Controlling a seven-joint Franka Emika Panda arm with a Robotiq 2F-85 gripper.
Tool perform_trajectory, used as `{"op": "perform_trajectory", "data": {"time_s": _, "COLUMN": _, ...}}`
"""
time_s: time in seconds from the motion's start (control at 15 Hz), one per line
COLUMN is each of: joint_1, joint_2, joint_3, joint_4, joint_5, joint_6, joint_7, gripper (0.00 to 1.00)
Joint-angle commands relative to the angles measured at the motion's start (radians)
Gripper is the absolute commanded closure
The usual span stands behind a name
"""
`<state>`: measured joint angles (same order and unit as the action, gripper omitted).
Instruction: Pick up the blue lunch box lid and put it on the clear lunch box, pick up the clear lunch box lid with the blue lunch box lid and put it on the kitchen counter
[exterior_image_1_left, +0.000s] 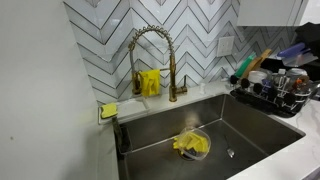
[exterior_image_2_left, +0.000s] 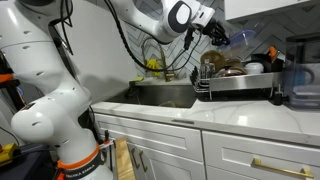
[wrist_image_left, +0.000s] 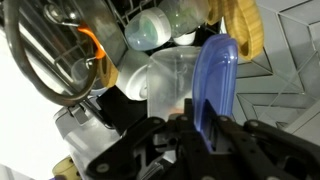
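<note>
My gripper (wrist_image_left: 205, 126) is shut on the lower edge of the blue lunch box lid (wrist_image_left: 215, 80), which stands upright and edge-on between the fingers. Just behind and left of the lid is the clear lunch box (wrist_image_left: 170, 82), joined to the lid and held up above the dish rack (wrist_image_left: 45, 60). In an exterior view the gripper (exterior_image_2_left: 215, 32) hangs above the dish rack (exterior_image_2_left: 240, 88), which stands on the white kitchen counter (exterior_image_2_left: 250, 118). The lid can be made out there.
A steel sink (exterior_image_1_left: 230, 125) holds a yellow cloth (exterior_image_1_left: 192, 145), under a brass faucet (exterior_image_1_left: 150, 50). The dish rack (exterior_image_1_left: 275, 95) to its right is crowded with dishes and utensils. An orange utensil (wrist_image_left: 90, 42) and metal wires sit close to the lid.
</note>
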<state>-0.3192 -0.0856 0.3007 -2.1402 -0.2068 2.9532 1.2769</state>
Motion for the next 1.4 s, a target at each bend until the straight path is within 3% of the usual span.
{"op": "perform_trajectory", "data": {"time_s": 0.0, "joint_1": 0.089, "joint_2": -0.102, "joint_3": -0.075, "joint_4": -0.079, "joint_5": 0.242, "joint_6": -0.044, "joint_7": -0.236, "gripper": 0.97}}
{"op": "perform_trajectory", "data": {"time_s": 0.2, "joint_1": 0.261, "joint_2": -0.159, "joint_3": -0.225, "joint_4": -0.127, "joint_5": 0.482, "joint_6": -0.052, "joint_7": -0.475, "gripper": 0.97}}
{"op": "perform_trajectory", "data": {"time_s": 0.33, "joint_1": 0.314, "joint_2": -0.231, "joint_3": -0.288, "joint_4": -0.167, "joint_5": 0.637, "joint_6": -0.09, "joint_7": -0.644, "gripper": 0.97}}
{"op": "perform_trajectory", "data": {"time_s": 0.4, "joint_1": 0.294, "joint_2": -0.251, "joint_3": -0.294, "joint_4": -0.181, "joint_5": 0.635, "joint_6": -0.076, "joint_7": -0.652, "gripper": 0.97}}
{"op": "perform_trajectory", "data": {"time_s": 0.47, "joint_1": 0.273, "joint_2": -0.162, "joint_3": -0.252, "joint_4": -0.113, "joint_5": 0.58, "joint_6": -0.049, "joint_7": -0.589, "gripper": 0.88}}
{"op": "perform_trajectory", "data": {"time_s": 0.87, "joint_1": 0.279, "joint_2": -0.227, "joint_3": -0.283, "joint_4": -0.16, "joint_5": 0.612, "joint_6": -0.057, "joint_7": -0.637, "gripper": 0.88}}
{"op": "perform_trajectory", "data": {"time_s": 0.93, "joint_1": 0.279, "joint_2": -0.227, "joint_3": -0.282, "joint_4": -0.162, "joint_5": 0.612, "joint_6": -0.057, "joint_7": -0.637, "gripper": 0.97}}
{"op": "perform_trajectory", "data": {"time_s": 1.0, "joint_1": 0.249, "joint_2": -0.234, "joint_3": -0.282, "joint_4": -0.167, "joint_5": 0.588, "joint_6": -0.074, "joint_7": -0.62, "gripper": 0.97}}
{"op": "perform_trajectory", "data": {"time_s": 1.13, "joint_1": 0.252, "joint_2": -0.257, "joint_3": -0.319, "joint_4": -0.179, "joint_5": 0.62, "joint_6": -0.095, "joint_7": -0.645, "gripper": 0.97}}
{"op": "perform_trajectory", "data": {"time_s": 1.33, "joint_1": 0.278, "joint_2": -0.326, "joint_3": -0.41, "joint_4": -0.196, "joint_5": 0.693, "joint_6": -0.222, "joint_7": -0.721, "gripper": 0.97}}
